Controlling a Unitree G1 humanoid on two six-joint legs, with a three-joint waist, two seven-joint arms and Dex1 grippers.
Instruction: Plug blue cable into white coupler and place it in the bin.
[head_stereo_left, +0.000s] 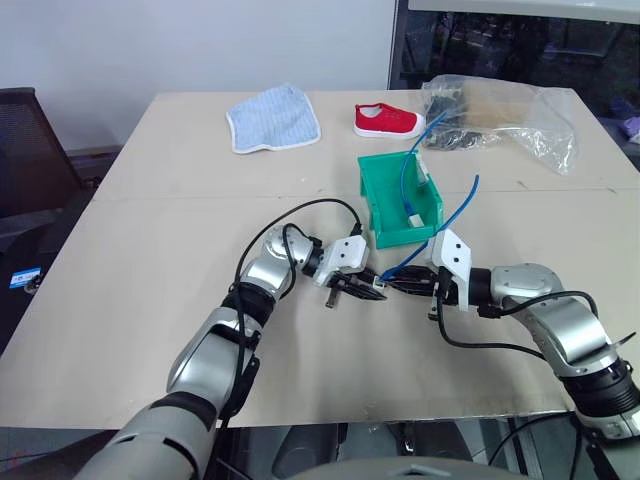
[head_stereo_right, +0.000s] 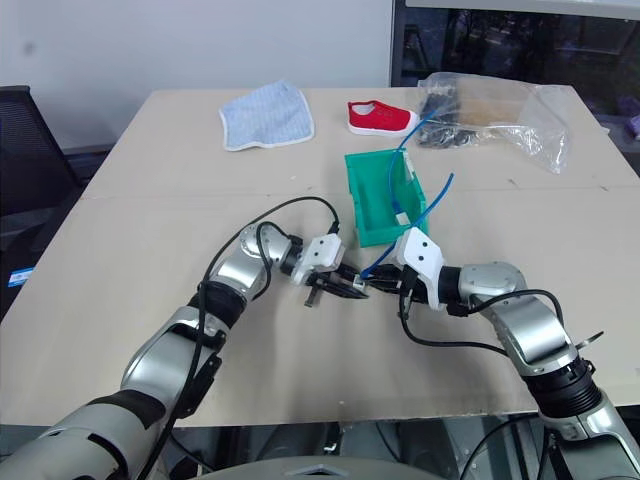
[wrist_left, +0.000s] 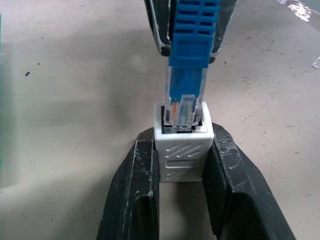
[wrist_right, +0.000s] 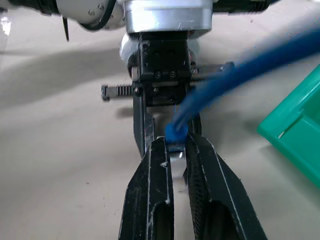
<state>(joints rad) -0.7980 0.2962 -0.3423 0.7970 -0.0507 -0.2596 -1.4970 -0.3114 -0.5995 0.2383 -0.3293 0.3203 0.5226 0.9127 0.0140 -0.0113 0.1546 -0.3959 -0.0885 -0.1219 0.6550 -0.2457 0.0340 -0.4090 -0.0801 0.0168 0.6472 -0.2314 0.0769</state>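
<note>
A wide beige table (head_stereo_left: 150, 300) carries the scene, with room all round the green bin (head_stereo_left: 385, 205), which stands just beyond the two grippers. Another blue cord already lies in the bin. The blue cable (head_stereo_left: 455, 215) is light and limp but stiff at its boot, so the right gripper (head_stereo_left: 412, 283) pinches it there, fingers pressed together. The white coupler (wrist_left: 182, 150), tiny, hard and probably slippery, sits clamped by its flat sides in the left gripper (head_stereo_left: 372, 287). The clear plug tip is partly in the socket.

No text, label, brand, number or sign can be read on anything in these views.
</note>
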